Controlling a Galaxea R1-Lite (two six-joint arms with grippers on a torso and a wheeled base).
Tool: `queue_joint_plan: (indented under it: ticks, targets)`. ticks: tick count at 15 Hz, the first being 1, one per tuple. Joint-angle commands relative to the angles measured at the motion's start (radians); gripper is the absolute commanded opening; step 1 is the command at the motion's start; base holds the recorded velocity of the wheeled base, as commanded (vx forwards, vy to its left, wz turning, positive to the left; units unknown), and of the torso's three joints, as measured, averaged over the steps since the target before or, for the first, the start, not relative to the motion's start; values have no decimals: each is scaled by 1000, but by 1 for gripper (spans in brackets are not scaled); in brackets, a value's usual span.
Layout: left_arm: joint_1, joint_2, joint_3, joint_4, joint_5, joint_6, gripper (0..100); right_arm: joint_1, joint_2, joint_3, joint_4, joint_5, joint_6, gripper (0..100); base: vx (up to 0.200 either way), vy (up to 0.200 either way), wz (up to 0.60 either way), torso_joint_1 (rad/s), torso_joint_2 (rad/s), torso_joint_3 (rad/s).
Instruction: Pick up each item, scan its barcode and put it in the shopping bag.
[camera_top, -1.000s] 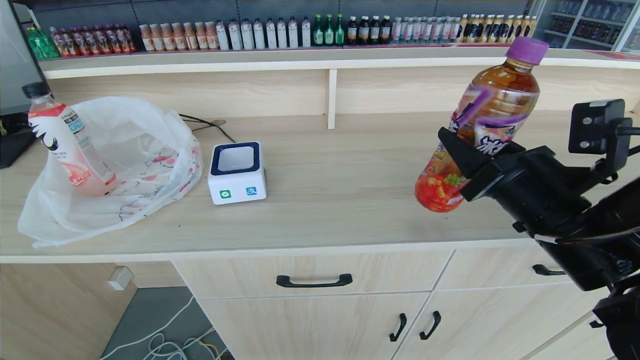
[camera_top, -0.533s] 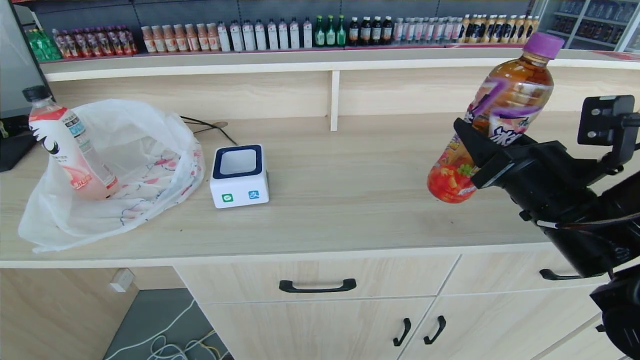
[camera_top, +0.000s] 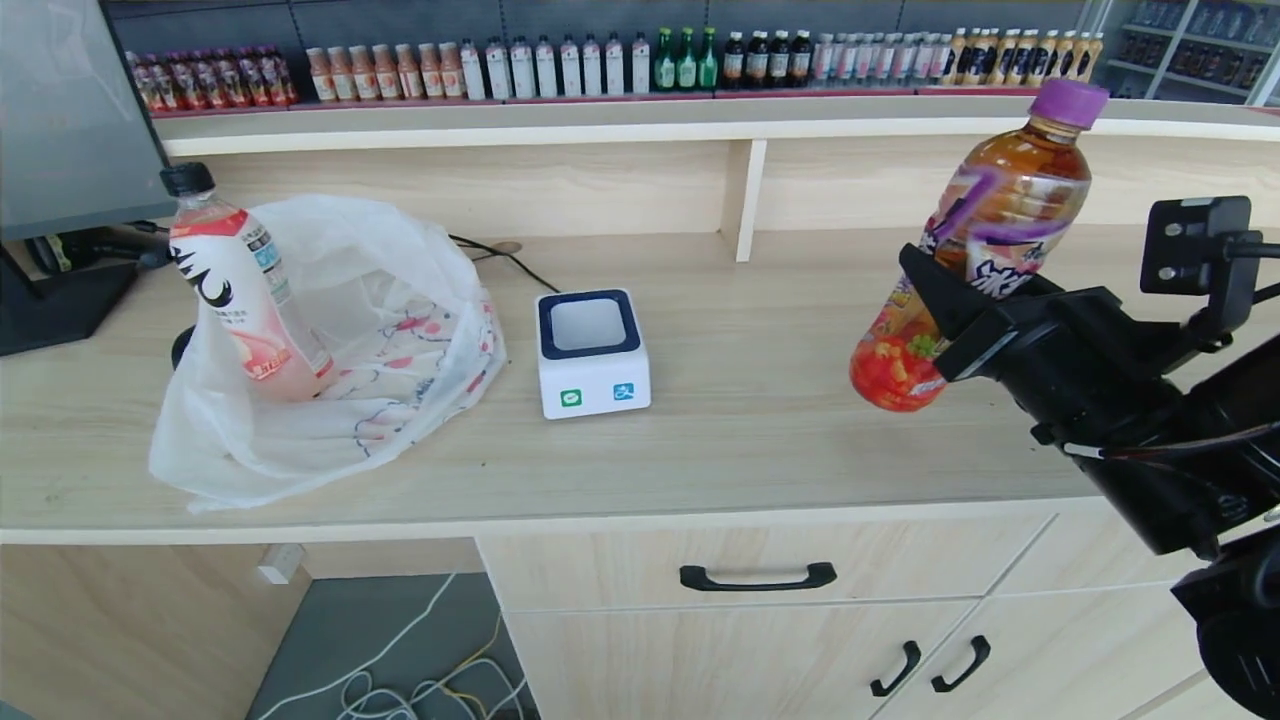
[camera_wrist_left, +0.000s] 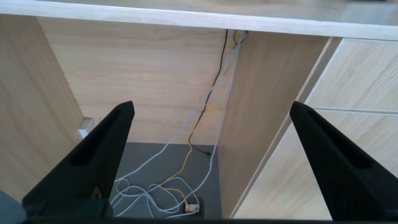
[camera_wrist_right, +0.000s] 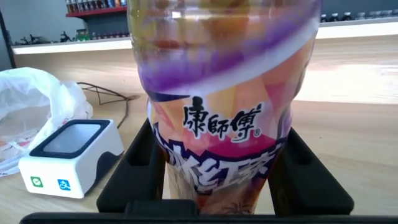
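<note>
My right gripper (camera_top: 975, 305) is shut on a tea bottle (camera_top: 985, 240) with a purple cap, held tilted in the air above the right part of the counter. In the right wrist view the tea bottle (camera_wrist_right: 221, 106) sits between the two black fingers (camera_wrist_right: 134, 168). A white scanner box (camera_top: 592, 353) with a dark blue rim stands mid-counter, left of the held bottle. The white plastic shopping bag (camera_top: 400, 340) lies open at the left, with a pink drink bottle (camera_top: 240, 290) leaning in it. My left gripper (camera_wrist_left: 211, 162) hangs open below the counter, facing the floor cables.
A dark monitor (camera_top: 70, 120) on a black stand sits at the counter's far left. A raised shelf (camera_top: 640, 125) runs along the back with a row of bottles (camera_top: 640, 65). A cable (camera_top: 505, 260) trails behind the scanner. Drawers (camera_top: 755, 575) lie under the counter edge.
The head camera has turned left, so the whole scene sits further right in the picture. The right gripper still holds the tea bottle at about the same height.
</note>
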Motion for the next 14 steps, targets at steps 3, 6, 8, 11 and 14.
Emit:
queue_joint_plan:
  ticks: [3,6,8,11,14]
  targets:
    - [0,0,0,-1,0,0,100,0,-5,0,1,0,-1,0,0,200,0,2,1,4]
    - [0,0,0,-1,0,0,100,0,-6,1,1,0,-2,0,0,200,0,1,4,2]
    - [0,0,0,-1,0,0,100,0,-6,0,1,0,-2,0,0,200,0,-2,0,2]
    - [0,0,0,-1,0,1,100,0,-14,1,1,0,-4,0,0,0,0,0,0,0]
    - [0,0,0,-1,0,1,100,0,-23,9,2,-2,-7,0,0,0,0,0,0,0]
